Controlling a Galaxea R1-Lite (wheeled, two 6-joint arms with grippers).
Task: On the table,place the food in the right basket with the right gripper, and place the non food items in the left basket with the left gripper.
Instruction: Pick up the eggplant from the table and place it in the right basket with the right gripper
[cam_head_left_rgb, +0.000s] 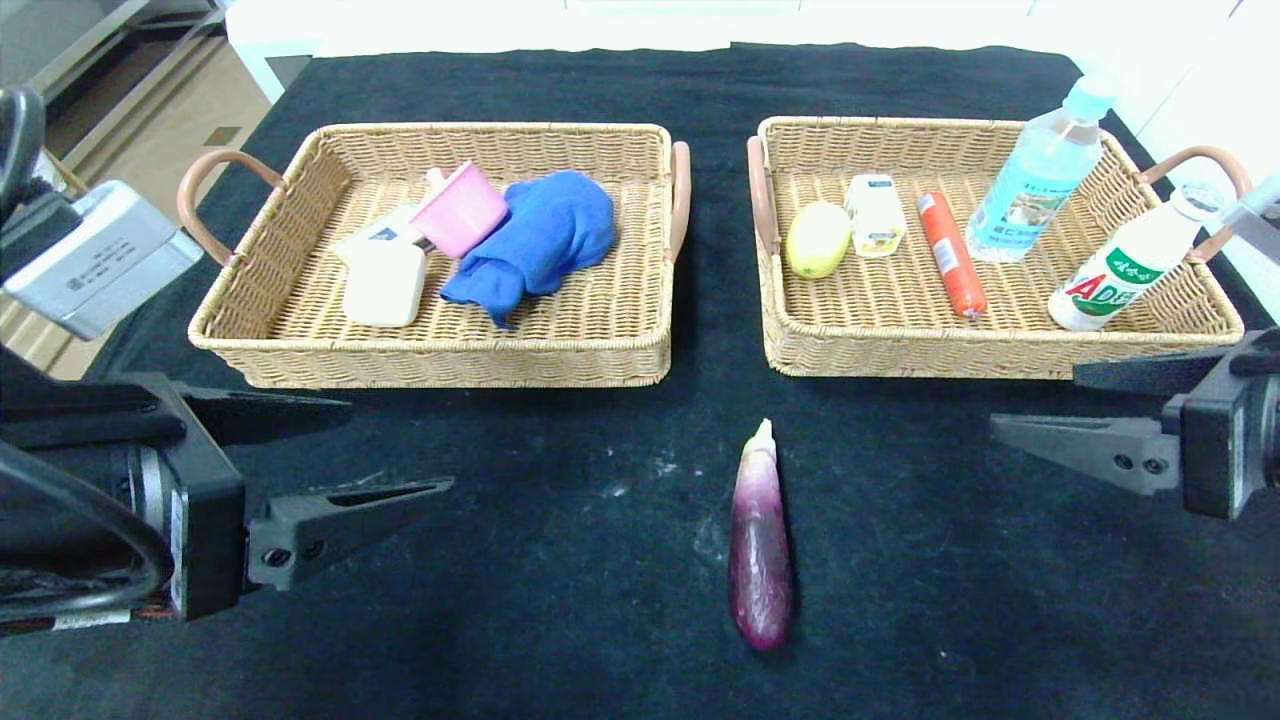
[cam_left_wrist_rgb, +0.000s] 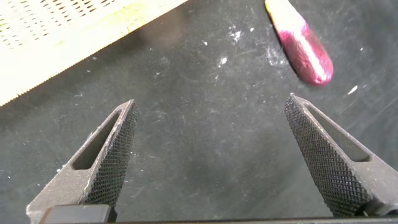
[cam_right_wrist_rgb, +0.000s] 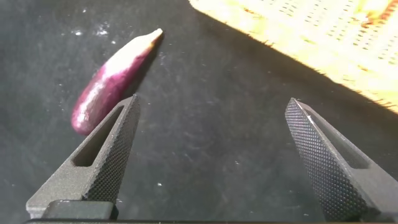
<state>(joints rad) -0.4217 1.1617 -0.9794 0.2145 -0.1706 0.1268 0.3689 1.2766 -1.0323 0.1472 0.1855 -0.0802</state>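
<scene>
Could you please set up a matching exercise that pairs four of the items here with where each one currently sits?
Items:
1. eggplant
2. blue cloth
3. red sausage
4. pink cup

Places:
A. in the right basket, beside the small white carton
B. on the black table, in front of both baskets
C. in the left basket, leaning by the white items
D. in the left basket, on its right side

Pairs: 1-B, 2-D, 3-A, 4-C

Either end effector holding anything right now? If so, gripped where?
Nothing is held. The left end effector and right end effector are both open and empty above the table; the eggplant lies untouched between them.
</scene>
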